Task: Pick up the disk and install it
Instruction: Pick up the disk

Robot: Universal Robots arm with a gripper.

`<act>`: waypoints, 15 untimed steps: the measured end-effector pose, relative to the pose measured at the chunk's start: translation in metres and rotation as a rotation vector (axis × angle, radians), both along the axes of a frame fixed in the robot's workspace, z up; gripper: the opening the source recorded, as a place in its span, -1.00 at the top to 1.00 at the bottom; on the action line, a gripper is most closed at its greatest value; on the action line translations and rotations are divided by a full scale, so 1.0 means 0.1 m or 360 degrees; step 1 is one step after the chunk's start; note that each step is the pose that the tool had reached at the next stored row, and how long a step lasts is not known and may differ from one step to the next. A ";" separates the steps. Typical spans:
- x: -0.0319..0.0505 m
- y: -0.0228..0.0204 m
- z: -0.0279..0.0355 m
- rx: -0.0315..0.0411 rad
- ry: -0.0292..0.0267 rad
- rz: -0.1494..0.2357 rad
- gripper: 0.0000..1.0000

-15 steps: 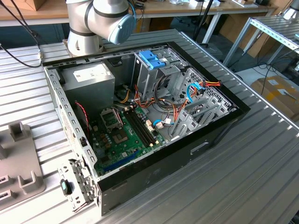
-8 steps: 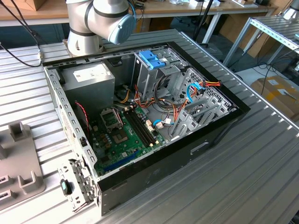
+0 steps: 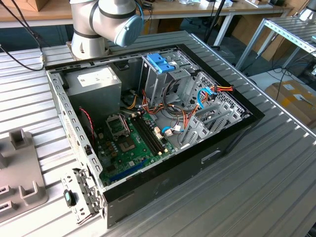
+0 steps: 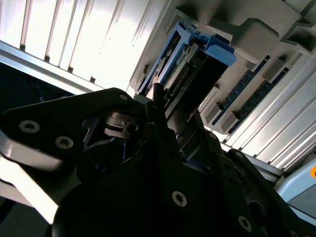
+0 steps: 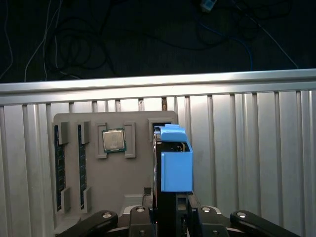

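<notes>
The disk (image 5: 176, 168) is held on edge in the air above the grey fixture tray (image 5: 113, 197), its light-blue carrier rail toward the camera. In the second wrist view the disk (image 4: 195, 64) shows its connector edge and blue rail. My gripper (image 5: 172, 205) sits around its near end, with one dark finger against each flat face. In the second wrist view the gripper (image 4: 177, 123) is shut on the disk. The open computer case (image 3: 237, 131) lies on the ribbed metal table in the exterior view, with a metal drive cage (image 3: 158, 81) topped by a blue latch (image 3: 160, 63).
The fixture tray holds a processor chip (image 5: 113, 140) and two memory sticks (image 5: 59, 163) in their slots. Part of that tray (image 3: 22, 168) shows at the exterior view's left. Inside the case are a power supply (image 3: 94, 86), a green motherboard (image 3: 133, 143) and loose cables (image 3: 197, 98).
</notes>
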State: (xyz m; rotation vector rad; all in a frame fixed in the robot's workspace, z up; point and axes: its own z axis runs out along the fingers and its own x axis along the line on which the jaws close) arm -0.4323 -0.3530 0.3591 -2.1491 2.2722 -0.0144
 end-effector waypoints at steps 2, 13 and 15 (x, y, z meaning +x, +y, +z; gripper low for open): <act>0.000 0.000 0.007 0.0000 0.00005 0.0000 0.30; 0.000 0.000 0.208 0.0000 0.00000 0.0000 0.30; 0.000 0.000 0.255 0.0000 -0.00001 0.0000 0.30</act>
